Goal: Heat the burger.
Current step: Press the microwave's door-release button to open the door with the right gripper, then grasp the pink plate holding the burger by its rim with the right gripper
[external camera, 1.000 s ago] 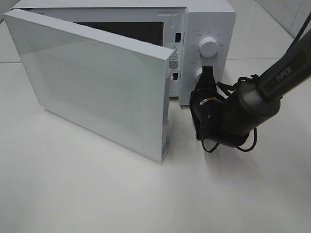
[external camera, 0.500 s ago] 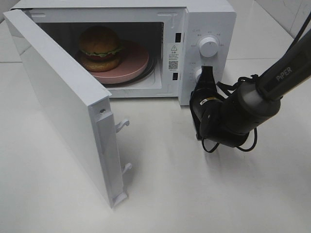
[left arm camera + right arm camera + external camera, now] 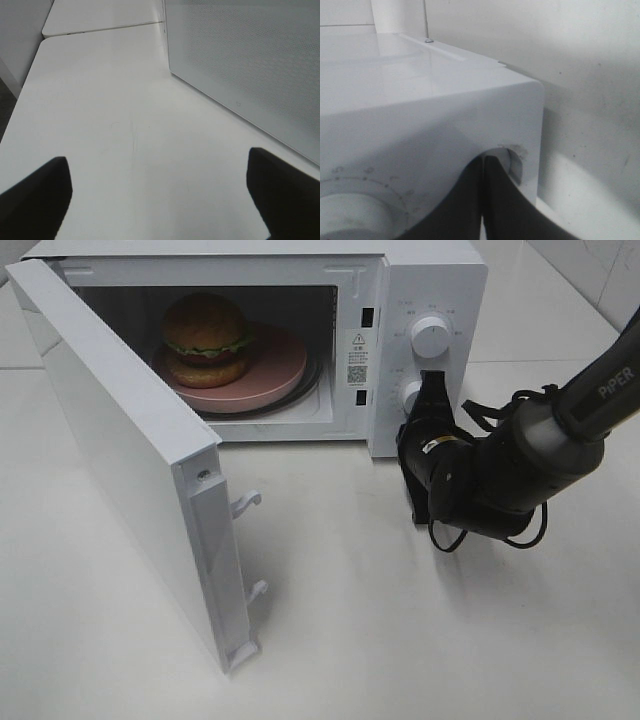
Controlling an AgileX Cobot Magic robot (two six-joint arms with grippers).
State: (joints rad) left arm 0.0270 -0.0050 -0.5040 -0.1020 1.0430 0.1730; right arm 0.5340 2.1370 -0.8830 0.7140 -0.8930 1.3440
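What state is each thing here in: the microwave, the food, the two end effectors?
door: swung wide open.
burger: whole, upright on the plate inside the microwave.
plate: flat in the microwave, carrying the burger.
left end effector: open, empty, above the table.
right end effector: shut, holding nothing, tips at the lower knob.

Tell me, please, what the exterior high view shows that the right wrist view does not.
Only exterior high: the golden-brown round burger on the flat pink round plate, and the white door standing open. Only right wrist: the closed seam between the fingers. Both: the boxy white microwave, its white round lower knob, and the black right hand at it.
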